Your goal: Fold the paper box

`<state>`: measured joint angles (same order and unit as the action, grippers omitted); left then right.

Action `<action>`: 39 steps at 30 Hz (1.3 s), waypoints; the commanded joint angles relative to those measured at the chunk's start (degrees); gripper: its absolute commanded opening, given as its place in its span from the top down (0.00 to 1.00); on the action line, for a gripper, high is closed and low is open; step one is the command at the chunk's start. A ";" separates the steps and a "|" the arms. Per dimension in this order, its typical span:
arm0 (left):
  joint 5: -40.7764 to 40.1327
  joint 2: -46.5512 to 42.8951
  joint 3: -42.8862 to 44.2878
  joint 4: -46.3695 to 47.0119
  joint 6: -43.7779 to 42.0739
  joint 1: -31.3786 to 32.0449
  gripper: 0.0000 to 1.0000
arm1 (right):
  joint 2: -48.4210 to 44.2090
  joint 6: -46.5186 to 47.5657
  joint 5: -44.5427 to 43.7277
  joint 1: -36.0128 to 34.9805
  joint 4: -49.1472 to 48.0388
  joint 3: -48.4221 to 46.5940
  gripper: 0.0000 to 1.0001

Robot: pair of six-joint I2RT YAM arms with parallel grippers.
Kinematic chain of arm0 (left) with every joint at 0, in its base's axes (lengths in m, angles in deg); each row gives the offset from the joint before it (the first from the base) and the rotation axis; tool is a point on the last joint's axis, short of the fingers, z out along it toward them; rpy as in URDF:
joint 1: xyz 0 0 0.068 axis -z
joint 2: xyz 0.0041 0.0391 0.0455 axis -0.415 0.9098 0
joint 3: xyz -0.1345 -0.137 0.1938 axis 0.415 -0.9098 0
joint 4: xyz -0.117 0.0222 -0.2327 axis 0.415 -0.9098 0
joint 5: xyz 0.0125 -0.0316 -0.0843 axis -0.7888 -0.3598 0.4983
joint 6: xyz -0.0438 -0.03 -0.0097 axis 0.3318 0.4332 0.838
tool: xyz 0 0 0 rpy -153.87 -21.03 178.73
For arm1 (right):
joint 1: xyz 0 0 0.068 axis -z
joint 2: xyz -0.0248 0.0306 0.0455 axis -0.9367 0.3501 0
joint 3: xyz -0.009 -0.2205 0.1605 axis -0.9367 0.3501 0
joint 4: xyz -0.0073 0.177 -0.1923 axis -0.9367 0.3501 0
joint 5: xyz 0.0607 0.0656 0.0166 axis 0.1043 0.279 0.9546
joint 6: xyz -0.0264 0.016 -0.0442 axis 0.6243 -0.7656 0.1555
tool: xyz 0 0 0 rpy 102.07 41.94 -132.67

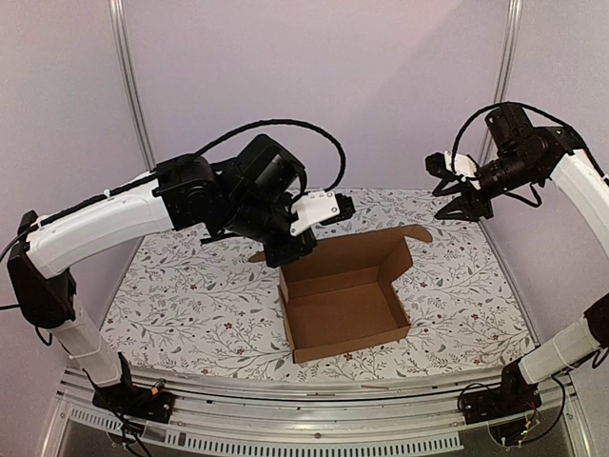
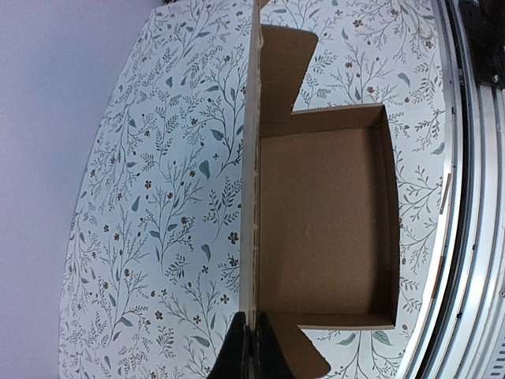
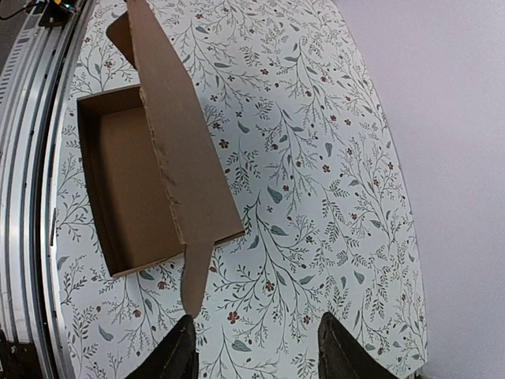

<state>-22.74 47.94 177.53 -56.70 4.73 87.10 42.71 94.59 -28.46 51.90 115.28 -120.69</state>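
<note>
**Station Status: Paper Box Partly Erected, Lid Upright**

The left gripper (image 1: 287, 251) sat at the rear left corner of the paper box (image 1: 343, 303). In the left wrist view its black fingers (image 2: 239, 351) were pressed together, with the thin edge of the lid (image 2: 254, 158) running straight into them. This reads as a pinch on the end of the lid.

The box was plain brown corrugated cardboard, matte and unprinted. It formed a shallow rectangular tray with four low walls and a flat floor. It lay near the middle of the table, towards the near edge. The lid (image 1: 347, 255) stood up along the far wall, slightly tilted, and a narrow rounded tab projected past each end of it (both show in the top external view).

The right gripper (image 1: 466, 205) hung above the far right part of the table, well apart from the box. Its dark fingers (image 3: 177, 355) stood moderately spread, with only the cloth visible between them.

The table carried a white cloth (image 1: 190, 295) printed with grey-green sprigs and small dark red flowers. A ribbed aluminium rail (image 1: 314, 405) ran along the near edge. Pale lilac walls (image 1: 381, 86) enclosed the cell, with slim metal posts (image 1: 128, 76) in the back corners.
</note>
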 commanded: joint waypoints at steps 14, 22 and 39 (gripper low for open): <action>1.75 -1.86 -2.78 0.55 0.34 -0.82 1.00 | 3.76 -1.69 -1.00 -1.21 -4.38 5.21 0.52; 1.97 -1.98 -3.48 1.17 0.33 -0.89 1.00 | 2.83 -1.06 0.17 -5.04 -1.86 5.14 0.51; 2.91 -1.98 -3.84 2.05 0.95 -1.42 1.00 | 2.32 0.82 -3.15 -6.18 0.56 6.27 0.48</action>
<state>-21.21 46.41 174.82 -55.01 4.75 86.76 46.19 94.74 -32.81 46.28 113.53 -114.76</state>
